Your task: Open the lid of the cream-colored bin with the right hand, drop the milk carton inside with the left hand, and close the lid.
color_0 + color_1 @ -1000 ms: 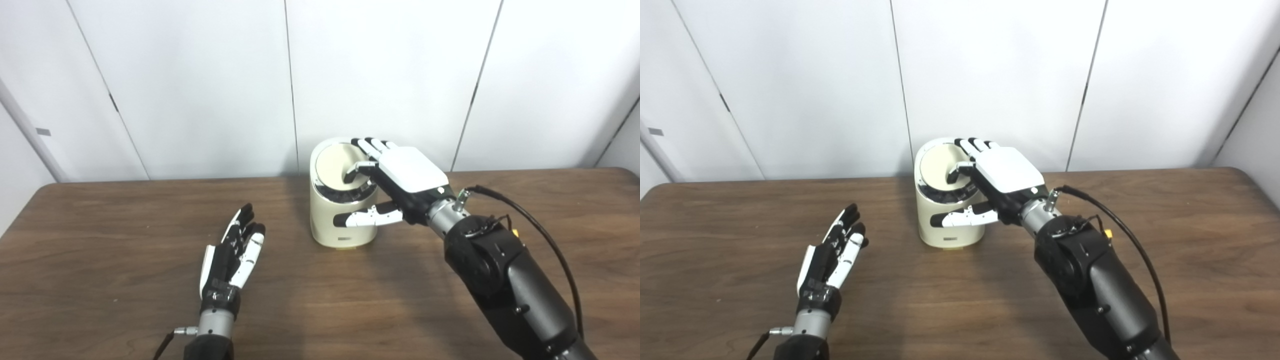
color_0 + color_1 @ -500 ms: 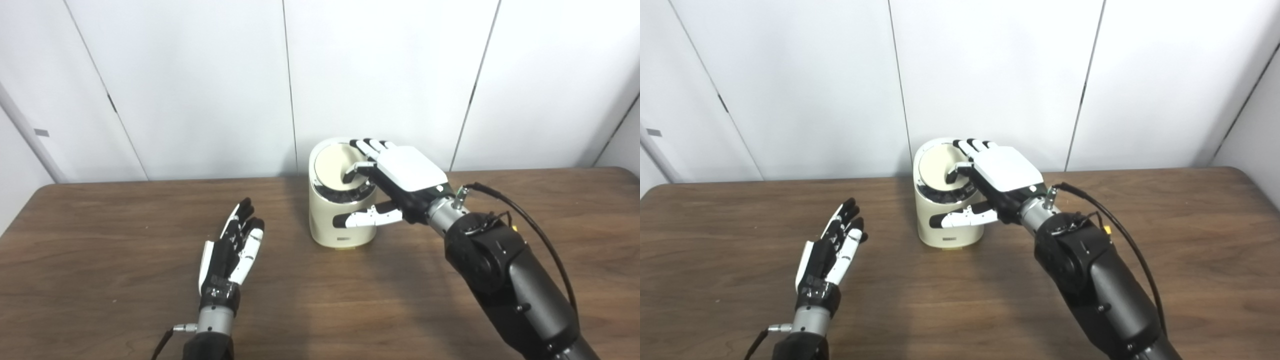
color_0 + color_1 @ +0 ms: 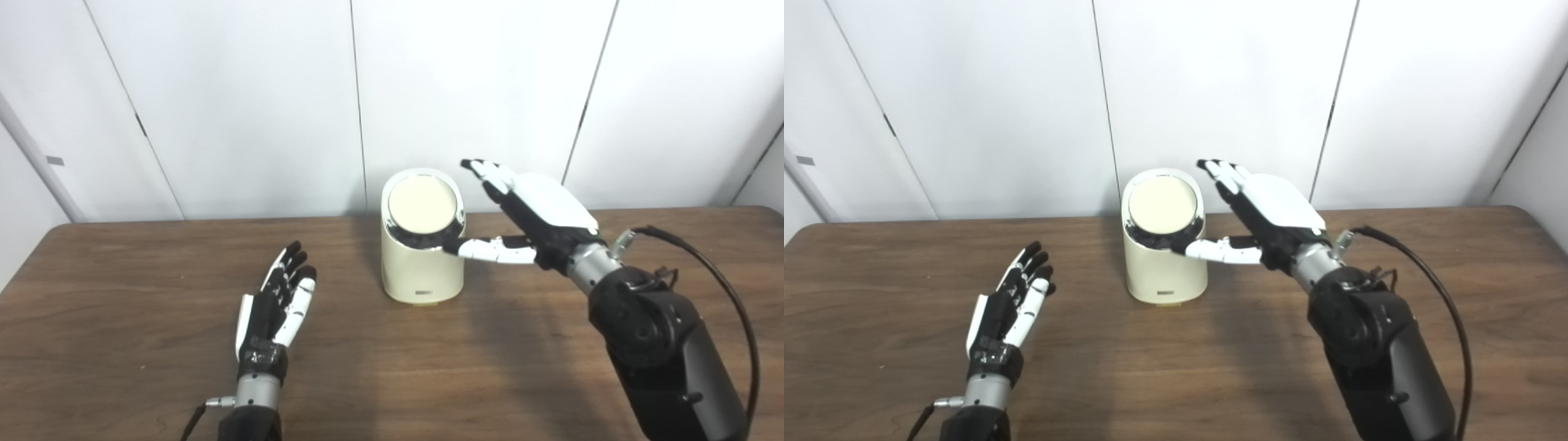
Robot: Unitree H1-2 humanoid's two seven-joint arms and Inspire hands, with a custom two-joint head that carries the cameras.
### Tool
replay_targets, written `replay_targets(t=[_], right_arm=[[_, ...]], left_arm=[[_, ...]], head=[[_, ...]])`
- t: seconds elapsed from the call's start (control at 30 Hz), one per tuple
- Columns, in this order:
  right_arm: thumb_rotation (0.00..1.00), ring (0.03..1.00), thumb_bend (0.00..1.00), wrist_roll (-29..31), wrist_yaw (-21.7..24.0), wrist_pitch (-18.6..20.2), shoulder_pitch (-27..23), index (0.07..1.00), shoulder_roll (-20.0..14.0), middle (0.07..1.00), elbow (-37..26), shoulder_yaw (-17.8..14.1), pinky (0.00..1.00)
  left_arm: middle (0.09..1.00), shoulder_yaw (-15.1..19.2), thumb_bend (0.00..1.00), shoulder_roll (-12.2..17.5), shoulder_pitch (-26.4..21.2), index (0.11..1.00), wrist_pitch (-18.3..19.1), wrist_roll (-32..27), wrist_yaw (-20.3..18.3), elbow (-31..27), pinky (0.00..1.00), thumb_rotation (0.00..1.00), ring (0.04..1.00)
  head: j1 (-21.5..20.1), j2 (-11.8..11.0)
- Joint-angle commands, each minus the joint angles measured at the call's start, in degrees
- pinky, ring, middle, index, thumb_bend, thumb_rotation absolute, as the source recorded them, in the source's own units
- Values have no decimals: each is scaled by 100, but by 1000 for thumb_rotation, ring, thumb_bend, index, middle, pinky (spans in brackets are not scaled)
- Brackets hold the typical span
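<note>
The cream-colored bin [image 3: 421,269] stands at the back middle of the table, and its round lid [image 3: 422,199] lies flat and closed in the rim. My right hand [image 3: 530,211] is open just right of the bin, fingers spread and raised clear of the lid, its thumb reaching toward the bin's upper right side. My left hand [image 3: 274,306] is open and empty, palm facing right, low over the table left of the bin. No milk carton shows in either view.
The brown wooden table [image 3: 122,306] runs to a white panelled wall behind the bin. A black cable [image 3: 723,282] loops off my right wrist.
My right hand has lifted off the lid and drawn back to the right with its fingers opened. The lid, tilted before, now lies flat. My left hand has slid slightly back.
</note>
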Motion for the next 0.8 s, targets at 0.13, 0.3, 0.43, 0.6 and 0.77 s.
replay_targets(t=[0.13,0.3,0.43,0.6,0.77], right_arm=[[908,1000,564,1027,-274,209,278,1000,66,1000,-156,-504,911],[993,952,588,1573,-690,208,708,1000,197,995,-92,-769,860],[1000,928,614,2047,-989,150,943,995,336,983,-35,-977,832],[1000,958,600,2883,-1438,-95,1333,988,633,988,106,-1318,870],[985,950,581,3469,-2033,-746,1639,942,1032,965,463,-1501,893]], left_arm=[[913,96,465,401,-90,955,240,-172,-265,-513,854,652,884],[923,233,471,611,106,959,562,-460,-437,-882,894,646,907],[918,303,441,701,273,957,827,-558,-480,-1123,903,632,902],[953,448,408,737,524,978,913,-836,-552,-1242,941,606,934],[958,545,434,701,654,973,602,-929,-542,-1055,950,654,931]], head=[[30,24],[46,56],[75,84],[94,126],[84,155]])
